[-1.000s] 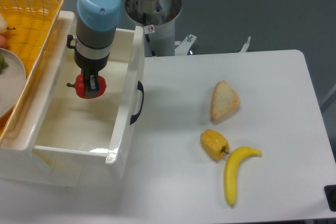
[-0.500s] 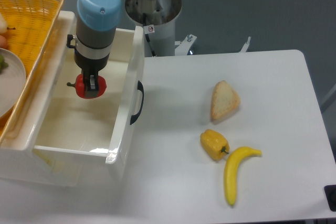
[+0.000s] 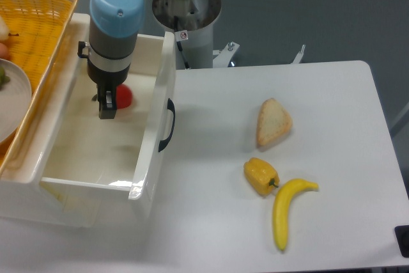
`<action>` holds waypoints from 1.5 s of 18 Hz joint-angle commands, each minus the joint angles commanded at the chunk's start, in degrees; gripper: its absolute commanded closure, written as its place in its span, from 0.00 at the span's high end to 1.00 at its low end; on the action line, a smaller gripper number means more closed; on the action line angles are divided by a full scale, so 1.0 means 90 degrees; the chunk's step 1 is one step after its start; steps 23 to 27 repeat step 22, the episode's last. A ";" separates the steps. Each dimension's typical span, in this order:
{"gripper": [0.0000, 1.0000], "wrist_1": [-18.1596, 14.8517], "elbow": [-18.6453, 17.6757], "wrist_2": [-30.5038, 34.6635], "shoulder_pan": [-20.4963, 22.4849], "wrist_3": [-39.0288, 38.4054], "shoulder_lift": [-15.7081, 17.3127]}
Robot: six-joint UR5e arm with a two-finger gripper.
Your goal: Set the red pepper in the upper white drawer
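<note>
The red pepper (image 3: 124, 96) lies inside the upper white drawer (image 3: 89, 155), near its back right part, and the arm hides its left side. My gripper (image 3: 107, 110) hangs over the drawer just left of the pepper, open, with nothing held. One dark finger (image 3: 107, 101) shows below the wrist; the other is hidden behind it. The drawer is pulled out, and its dark curved handle (image 3: 169, 124) faces the table.
A yellow wicker basket (image 3: 35, 36) with a plate sits left of the drawer. On the table to the right lie a bread slice (image 3: 273, 121), a yellow pepper (image 3: 261, 176) and a banana (image 3: 285, 211). The robot base (image 3: 188, 23) stands behind the drawer.
The gripper has let go of the red pepper and shifted slightly left. The pepper now rests lower in the drawer, to the right of the finger.
</note>
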 joint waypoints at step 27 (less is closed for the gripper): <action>1.00 0.0283 -0.0049 0.0010 0.1094 -0.0391 0.0840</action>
